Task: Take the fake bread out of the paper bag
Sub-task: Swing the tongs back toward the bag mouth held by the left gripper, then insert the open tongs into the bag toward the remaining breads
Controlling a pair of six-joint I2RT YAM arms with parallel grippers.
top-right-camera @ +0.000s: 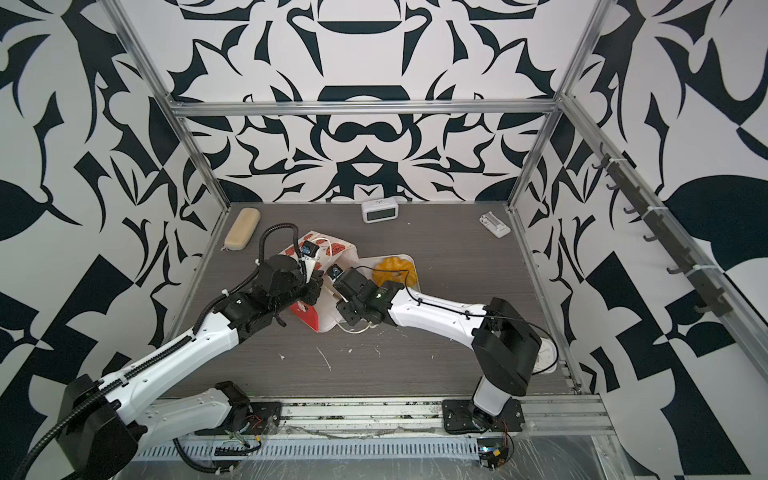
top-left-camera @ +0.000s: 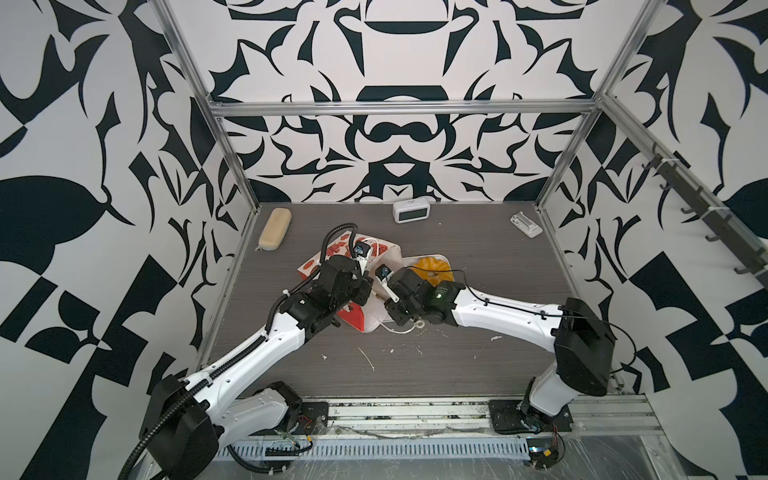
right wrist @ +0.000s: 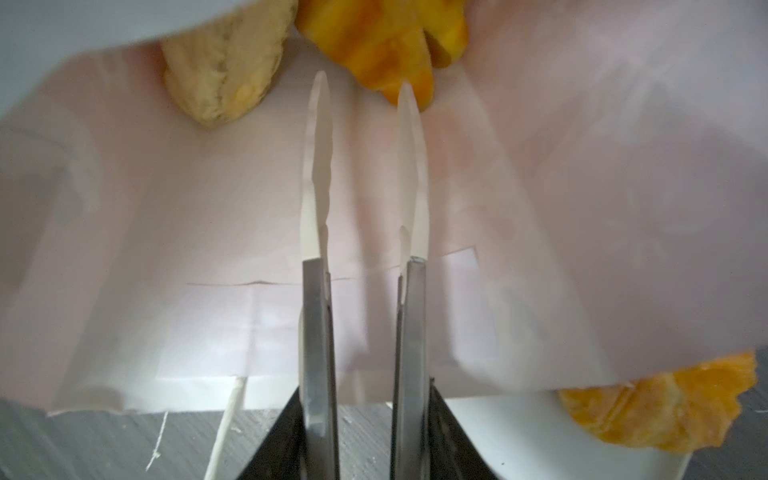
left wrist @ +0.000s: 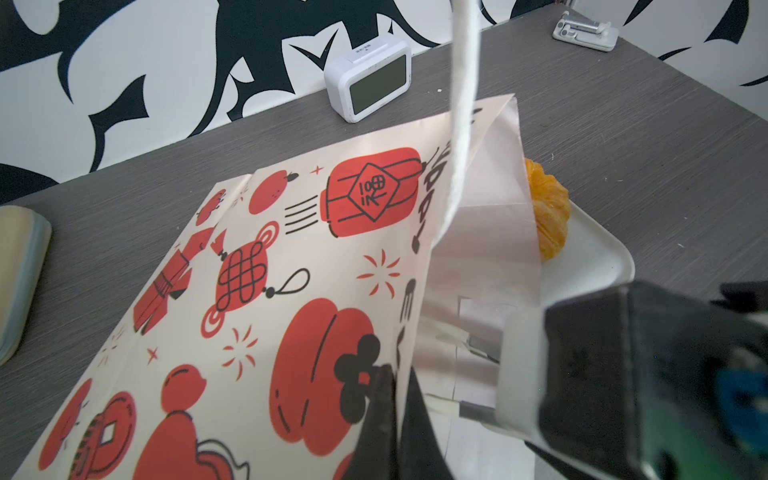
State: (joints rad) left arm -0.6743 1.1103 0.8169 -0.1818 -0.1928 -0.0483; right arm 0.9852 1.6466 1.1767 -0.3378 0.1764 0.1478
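The red-and-white paper bag [top-left-camera: 376,249] [top-right-camera: 332,249] lies on its side, its mouth toward the white tray [top-left-camera: 415,259]. My left gripper [left wrist: 395,374] [top-left-camera: 368,282] is shut on the bag's upper wall [left wrist: 249,270] at the mouth and holds it lifted. My right gripper [right wrist: 363,89] [top-left-camera: 384,293] is open inside the bag's white interior [right wrist: 208,249], with nothing between its fingers. Just past its tips lie two pieces of fake bread: a pale roll [right wrist: 220,79] and a golden pastry [right wrist: 386,45]. A large golden ring [top-left-camera: 432,266] [left wrist: 548,212] [right wrist: 648,411] rests on the tray outside the bag.
A white clock [top-left-camera: 409,211] and a small white stand [top-left-camera: 525,224] sit at the back edge. A tan zippered case [top-left-camera: 274,228] lies at the back left. A loose white cord handle [top-left-camera: 401,330] trails on the table under the right wrist.
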